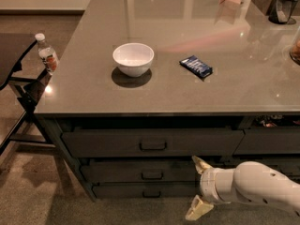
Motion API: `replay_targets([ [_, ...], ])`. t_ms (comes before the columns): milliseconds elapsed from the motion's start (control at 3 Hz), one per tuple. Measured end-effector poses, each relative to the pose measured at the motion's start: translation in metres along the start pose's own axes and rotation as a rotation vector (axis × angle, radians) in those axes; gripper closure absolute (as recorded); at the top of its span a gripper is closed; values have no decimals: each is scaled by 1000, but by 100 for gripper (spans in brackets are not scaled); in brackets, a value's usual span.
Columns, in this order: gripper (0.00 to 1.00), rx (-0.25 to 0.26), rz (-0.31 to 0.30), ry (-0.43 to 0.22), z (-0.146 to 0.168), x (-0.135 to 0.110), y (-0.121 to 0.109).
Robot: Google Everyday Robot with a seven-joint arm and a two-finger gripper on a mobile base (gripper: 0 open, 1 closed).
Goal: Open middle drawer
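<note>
White and smooth, the arm (262,186) comes in from the lower right corner of the frame and lies nearly level, its forearm sloping slightly up toward the left. It ends in a ribbed wrist and the gripper (192,188), which points left at the drawer fronts below the counter (93,90). The pale tan fingers (201,165) are spread wide, one above the other: the upper tip reaches up and left over the right end of the middle drawer (122,171), and the lower one hangs down near the bottom edge of the frame, over the floor. Nothing sits between them. Whether the upper tip touches the drawer front cannot be told.

That drawer sits in the lower centre of the frame, second in a stack of three dark fronts under the counter's edge. It looks shut. Its small black loop handle (152,175) is at its centre, well to the left of the gripper. The top drawer (108,143) above it is taller, and the bottom drawer (122,191) below it is thinnest. More dark fronts (267,142) run off to the right.

On the grey counter a white bowl (133,58) stands left of centre, with a dark blue packet (196,66) to its right, apart from it. A water bottle (48,56) stands at the far left, beside the counter's corner.
</note>
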State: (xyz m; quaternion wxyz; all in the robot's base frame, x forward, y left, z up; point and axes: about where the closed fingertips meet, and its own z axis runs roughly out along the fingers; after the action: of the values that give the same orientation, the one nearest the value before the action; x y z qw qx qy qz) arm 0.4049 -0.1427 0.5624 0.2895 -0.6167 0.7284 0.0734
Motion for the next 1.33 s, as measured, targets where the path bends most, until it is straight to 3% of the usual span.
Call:
replay_targets([
  [667,0,17,-10,-17,10,8,-7],
  [1000,0,50,-57,-42,26,17,-23],
  [1333,0,50,-103,-46,44,30,-32],
])
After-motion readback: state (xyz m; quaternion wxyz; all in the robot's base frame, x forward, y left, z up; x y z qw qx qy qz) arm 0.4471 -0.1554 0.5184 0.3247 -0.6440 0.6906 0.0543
